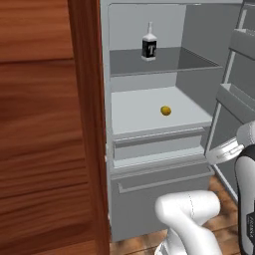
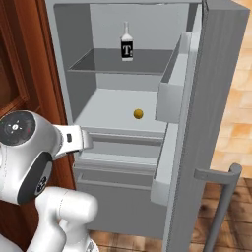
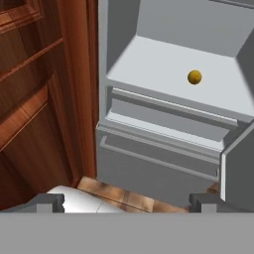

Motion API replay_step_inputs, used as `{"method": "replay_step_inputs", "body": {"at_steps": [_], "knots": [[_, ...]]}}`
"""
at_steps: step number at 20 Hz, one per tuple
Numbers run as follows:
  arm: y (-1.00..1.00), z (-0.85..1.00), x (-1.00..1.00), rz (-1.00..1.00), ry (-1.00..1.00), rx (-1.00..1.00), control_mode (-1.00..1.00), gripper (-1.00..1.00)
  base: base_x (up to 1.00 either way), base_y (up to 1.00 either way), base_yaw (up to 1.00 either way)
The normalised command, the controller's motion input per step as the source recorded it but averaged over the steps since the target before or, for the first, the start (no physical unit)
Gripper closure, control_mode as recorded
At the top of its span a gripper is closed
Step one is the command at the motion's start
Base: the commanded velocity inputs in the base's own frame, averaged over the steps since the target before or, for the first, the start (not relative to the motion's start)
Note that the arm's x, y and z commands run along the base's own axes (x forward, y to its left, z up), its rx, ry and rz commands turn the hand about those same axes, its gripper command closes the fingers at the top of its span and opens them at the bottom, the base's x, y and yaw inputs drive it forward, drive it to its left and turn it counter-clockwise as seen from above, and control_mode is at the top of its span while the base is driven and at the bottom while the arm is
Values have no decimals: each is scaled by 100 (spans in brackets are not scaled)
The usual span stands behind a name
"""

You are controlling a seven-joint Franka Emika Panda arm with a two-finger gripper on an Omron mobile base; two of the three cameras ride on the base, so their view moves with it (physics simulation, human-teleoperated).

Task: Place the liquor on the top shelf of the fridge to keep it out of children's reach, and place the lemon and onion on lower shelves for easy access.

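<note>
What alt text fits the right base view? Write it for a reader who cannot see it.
An open grey fridge holds a small white liquor bottle with a black label upright on its dark top shelf and a small yellow lemon on the pale shelf below. The white robot arm fills the lower left.

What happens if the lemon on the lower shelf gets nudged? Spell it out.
The lemon looks round and smooth, so it would probably roll. It lies loose on the flat pale shelf, touching nothing, so little would likely stop it. Being small, it is probably light.

Two base views flanking the open fridge (image 1: pixel 149 149); nearer hand view angled down at its lower shelves.
</note>
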Motion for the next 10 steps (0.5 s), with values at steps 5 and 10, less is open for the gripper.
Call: {"method": "replay_step_inputs", "body": {"at_steps": [5, 10], "knots": [[0, 0, 0, 0, 0, 0, 100, -100, -28, -22, 0], [0, 0, 0, 0, 0, 0, 100, -100, -29, -40, 0]]}}
